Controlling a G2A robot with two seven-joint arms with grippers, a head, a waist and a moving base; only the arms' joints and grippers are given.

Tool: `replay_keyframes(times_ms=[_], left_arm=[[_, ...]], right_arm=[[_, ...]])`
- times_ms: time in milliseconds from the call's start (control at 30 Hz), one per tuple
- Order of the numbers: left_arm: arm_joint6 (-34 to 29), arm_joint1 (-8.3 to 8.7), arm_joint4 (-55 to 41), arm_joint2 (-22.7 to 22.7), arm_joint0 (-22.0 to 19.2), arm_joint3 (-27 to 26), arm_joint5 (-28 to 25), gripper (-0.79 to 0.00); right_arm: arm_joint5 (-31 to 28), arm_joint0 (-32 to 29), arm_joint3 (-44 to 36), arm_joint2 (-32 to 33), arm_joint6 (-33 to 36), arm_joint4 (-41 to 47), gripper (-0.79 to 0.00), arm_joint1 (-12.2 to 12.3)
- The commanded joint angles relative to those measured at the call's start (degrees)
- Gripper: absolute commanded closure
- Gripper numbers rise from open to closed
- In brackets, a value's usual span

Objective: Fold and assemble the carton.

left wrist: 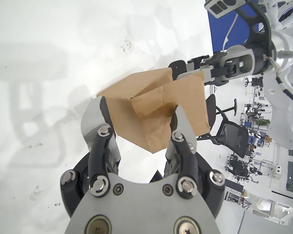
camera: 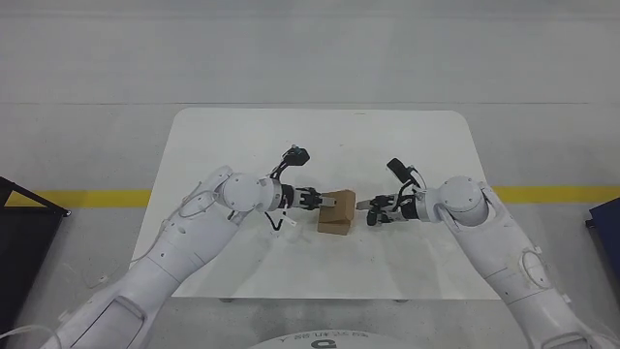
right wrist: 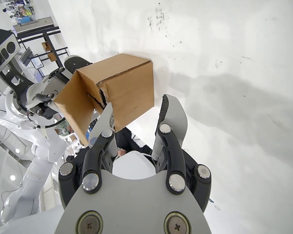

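A small brown carton [camera: 336, 212] lies near the middle of the white table [camera: 291, 145], partly folded, with one large flap [left wrist: 188, 103] standing out from its end. My left gripper [left wrist: 140, 112] comes at it from one end, and both pads straddle the carton there. From the opposite end, my right gripper [right wrist: 136, 109] stands open astride a corner of the carton [right wrist: 127, 86]. One of its fingers [right wrist: 107, 118] lies over the slit beside the flap. The other finger [right wrist: 167, 110] is clear of the side wall.
The table edge runs some way behind the carton on the robot's side. Beyond the table stand office chairs [left wrist: 230, 132] and shelving [right wrist: 48, 42]. A yellow line [camera: 87, 197] crosses the grey floor.
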Motion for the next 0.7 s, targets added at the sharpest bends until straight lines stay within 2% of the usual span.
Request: replay_keyframes(times_ms=[0,133,300,467,667], left_arm=[[-0.3,0.11,0.4,-0.1,0.2,0.0,0.2,-0.557],[-0.5,0.14,0.6,-0.1,0.4,-0.3,0.4,-0.526],[-0.5,0.14,0.8,-0.1,0.5,-0.4,0.5,-0.489],[-0.5,0.09,1.0,0.0,0.5,-0.2,0.5,-0.520],[-0.2,0.04,0.9,-0.1,0.5,-0.1,0.5,-0.551]], right_arm=[[-0.8,-0.2,-0.2,0.1,0.0,0.3,-0.391,0.1],[-3.0,-1.0,-0.8,1.1,-1.1,2.2,-0.391,0.2],[-9.0,-3.5,-2.2,3.4,-0.3,4.7,-0.376,0.7],[-10.1,-5.0,-3.2,4.4,-0.9,5.1,-0.406,0.9],[-8.8,-5.3,-3.7,4.1,-1.0,3.8,-0.388,1.2]])
